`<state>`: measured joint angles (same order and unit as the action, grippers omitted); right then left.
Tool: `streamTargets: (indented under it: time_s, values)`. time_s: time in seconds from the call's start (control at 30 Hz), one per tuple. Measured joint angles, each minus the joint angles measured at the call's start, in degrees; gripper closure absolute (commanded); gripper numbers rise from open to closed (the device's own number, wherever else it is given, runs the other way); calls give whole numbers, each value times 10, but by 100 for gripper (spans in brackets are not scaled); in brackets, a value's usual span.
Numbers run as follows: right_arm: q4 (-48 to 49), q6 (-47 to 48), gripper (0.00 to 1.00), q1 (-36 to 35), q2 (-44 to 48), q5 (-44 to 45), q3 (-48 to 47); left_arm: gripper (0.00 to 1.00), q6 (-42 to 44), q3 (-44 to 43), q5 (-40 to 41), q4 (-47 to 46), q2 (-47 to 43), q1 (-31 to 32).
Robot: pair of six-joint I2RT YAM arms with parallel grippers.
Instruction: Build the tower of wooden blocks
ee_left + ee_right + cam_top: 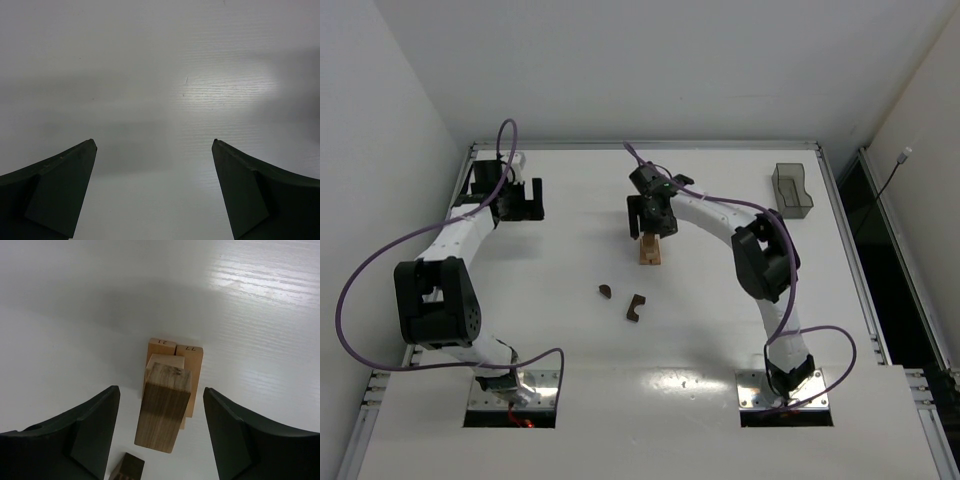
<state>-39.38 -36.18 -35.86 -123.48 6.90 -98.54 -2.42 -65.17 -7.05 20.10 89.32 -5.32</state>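
Centrally, tower of tan blocks below right gripper, fingers parted either side, not touching it, two dark wood blocks lower centre, left gripper upper left, wide open, holding nothing

My left gripper hangs over a white table, jaws spread wide. My two dark fingers come in from the lower corners of the frame, their tips angled up and inward and well apart from each other. The tabletop shows between and beyond them, with its faint grain picked out in a bright patch of glare right of centre. A soft grey shadow lies across the surface beside the tip of the finger in the lower-left corner. A tiny mark sits near the glare's left edge.
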Motion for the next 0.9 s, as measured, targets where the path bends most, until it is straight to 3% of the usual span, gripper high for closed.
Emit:
streamTargets:
  time_s: [0.3, 0.47, 0.63, 0.9]
  values:
    - [5, 4, 33, 0, 25, 13, 47, 0, 0, 0, 0, 0, 0, 0]
    - [4, 6, 45, -3, 160, 25, 153, 0, 0, 0, 0, 0, 0, 0]
    - [21, 0, 46, -36, 301, 29, 223, 0, 0, 0, -1, 0, 0, 0]
    - [42, 23, 43, -71, 278, 5, 223, 0, -1, 12, 2, 0, -30, 0]
